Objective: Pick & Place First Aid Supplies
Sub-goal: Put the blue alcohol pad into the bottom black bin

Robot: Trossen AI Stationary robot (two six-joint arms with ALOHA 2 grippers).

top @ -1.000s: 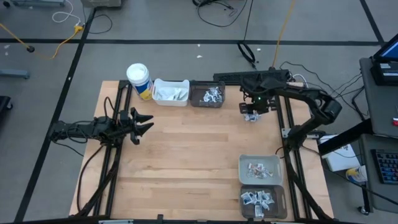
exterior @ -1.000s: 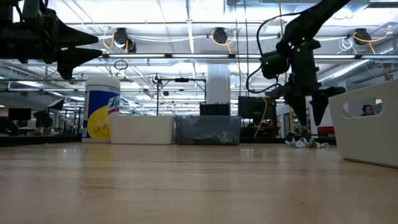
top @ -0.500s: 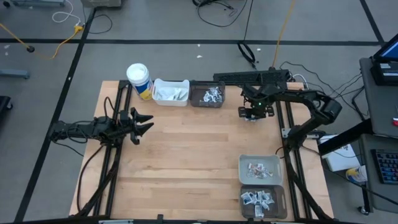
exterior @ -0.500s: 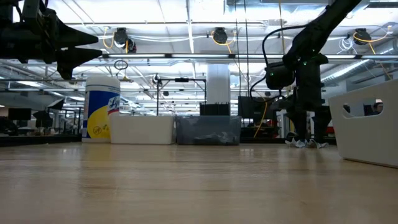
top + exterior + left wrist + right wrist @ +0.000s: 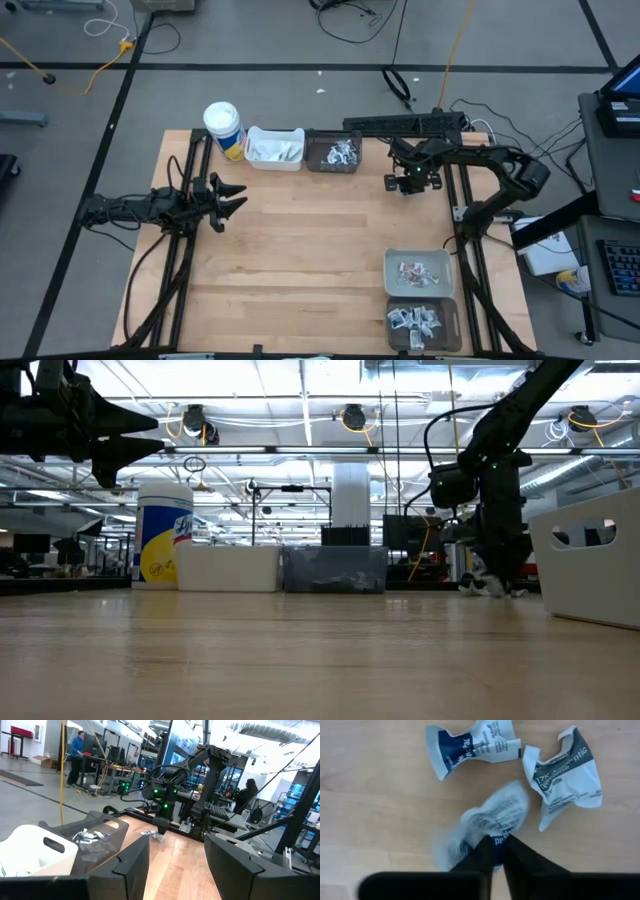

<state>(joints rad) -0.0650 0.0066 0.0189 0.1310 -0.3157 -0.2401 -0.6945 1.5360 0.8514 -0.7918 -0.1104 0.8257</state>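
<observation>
Both arms are dark, near black, built of slim jointed links. The left hand (image 5: pixel 228 199) ends in two pointed, tapering fingers, and those fingers (image 5: pixel 131 866) show on its wrist camera as broad, angular black plates with bevelled edges. The right arm (image 5: pixel 500 165) carries black cabling looped along its links and a small green light near the wrist. The right hand (image 5: pixel 498 856) has two narrow black fingers tapering to slim tips.

Right gripper (image 5: pixel 499 851) down low at table's far right part, pointing down, fingers pinched tight on one packet (image 5: pixel 490 820). Right arm bent, reaching in from right side. Left gripper (image 5: pixel 232 198) up in air over left side, fingers apart, holding nothing.
</observation>
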